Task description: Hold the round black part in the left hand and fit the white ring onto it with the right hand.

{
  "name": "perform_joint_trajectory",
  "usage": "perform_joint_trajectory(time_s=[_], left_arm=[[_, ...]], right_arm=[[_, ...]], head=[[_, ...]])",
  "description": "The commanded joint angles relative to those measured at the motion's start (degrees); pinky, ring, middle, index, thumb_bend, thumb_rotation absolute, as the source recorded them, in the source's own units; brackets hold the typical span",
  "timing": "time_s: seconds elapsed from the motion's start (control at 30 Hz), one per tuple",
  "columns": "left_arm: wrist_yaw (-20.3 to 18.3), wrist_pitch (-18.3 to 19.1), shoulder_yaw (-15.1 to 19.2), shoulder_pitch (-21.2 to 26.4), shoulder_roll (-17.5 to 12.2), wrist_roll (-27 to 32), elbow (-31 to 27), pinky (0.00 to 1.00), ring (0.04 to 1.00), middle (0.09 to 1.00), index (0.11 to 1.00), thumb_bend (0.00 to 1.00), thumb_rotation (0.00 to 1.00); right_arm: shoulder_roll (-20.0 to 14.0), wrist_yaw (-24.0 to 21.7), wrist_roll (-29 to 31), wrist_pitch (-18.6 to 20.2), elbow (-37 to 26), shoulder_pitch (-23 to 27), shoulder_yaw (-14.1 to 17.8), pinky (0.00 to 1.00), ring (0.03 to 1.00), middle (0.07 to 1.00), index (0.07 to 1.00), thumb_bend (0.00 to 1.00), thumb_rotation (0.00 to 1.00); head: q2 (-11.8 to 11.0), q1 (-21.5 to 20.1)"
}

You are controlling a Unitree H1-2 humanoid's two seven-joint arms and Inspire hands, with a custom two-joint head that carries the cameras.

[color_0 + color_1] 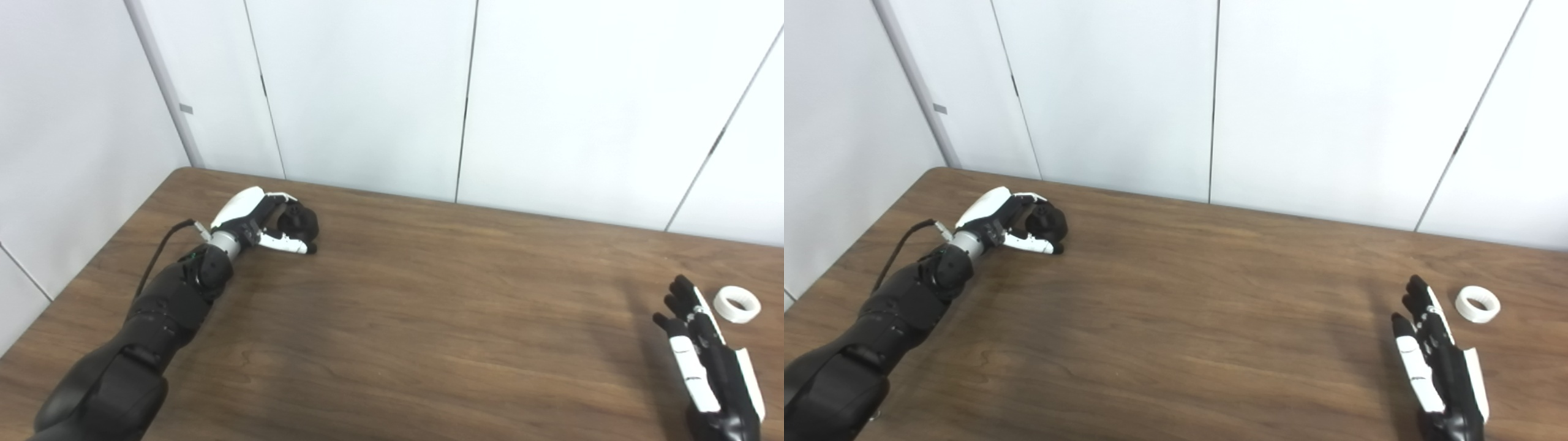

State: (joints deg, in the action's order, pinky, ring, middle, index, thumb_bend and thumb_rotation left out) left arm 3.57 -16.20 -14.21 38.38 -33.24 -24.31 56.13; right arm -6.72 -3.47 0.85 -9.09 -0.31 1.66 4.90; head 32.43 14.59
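1. The left robot hand (263,220) reaches far across the bench (429,306), fingers curled around the black part (301,223).
2. The right robot hand (704,349) holds nothing, fingers straight and apart, just beside the white ring (737,304) lying on the bench.

No legible text, label, brand, number or sign is found in either view. A small grey tag (185,109) is fixed to the wall post (162,79) at the far left, but no characters can be resolved on it. No markings can be read on the table (429,294).
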Motion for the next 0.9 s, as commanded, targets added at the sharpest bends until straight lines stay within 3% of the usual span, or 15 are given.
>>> perform_joint_trajectory(time_s=[0.0, 0.4, 0.87], left_arm=[[-1.7, 0.4, -0.1, 1.4, -0.3, 0.1, -1.1, 1.0, 0.954, 0.868, 0.761, 1.0, 0.32], [-1.4, -0.1, 0.7, 0.9, -1.1, 0.3, -0.8, 1.0, 0.945, 0.854, 0.757, 1.0, 0.3], [-1.5, 0.7, 1.9, 0.0, -2.2, 0.5, -1.2, 0.95, 0.948, 0.856, 0.752, 1.0, 0.3]], right_arm=[[1.3, 0.3, 0.6, -0.1, 1.2, -2.1, -0.7, 0.9, 0.956, 0.964, 0.947, 0.34, 0.76], [1.2, 0.4, 1.6, -0.7, 1.6, -2.0, -0.2, 0.84, 0.934, 0.953, 0.935, 0.34, 0.72], [0.6, 0.0, 1.8, -1.4, 2.2, -1.8, -0.2, 0.86, 0.949, 0.962, 0.943, 0.34, 0.73]], head=[[0.1, 0.0], [0.2, 0.5], [0.1, 0.8]])
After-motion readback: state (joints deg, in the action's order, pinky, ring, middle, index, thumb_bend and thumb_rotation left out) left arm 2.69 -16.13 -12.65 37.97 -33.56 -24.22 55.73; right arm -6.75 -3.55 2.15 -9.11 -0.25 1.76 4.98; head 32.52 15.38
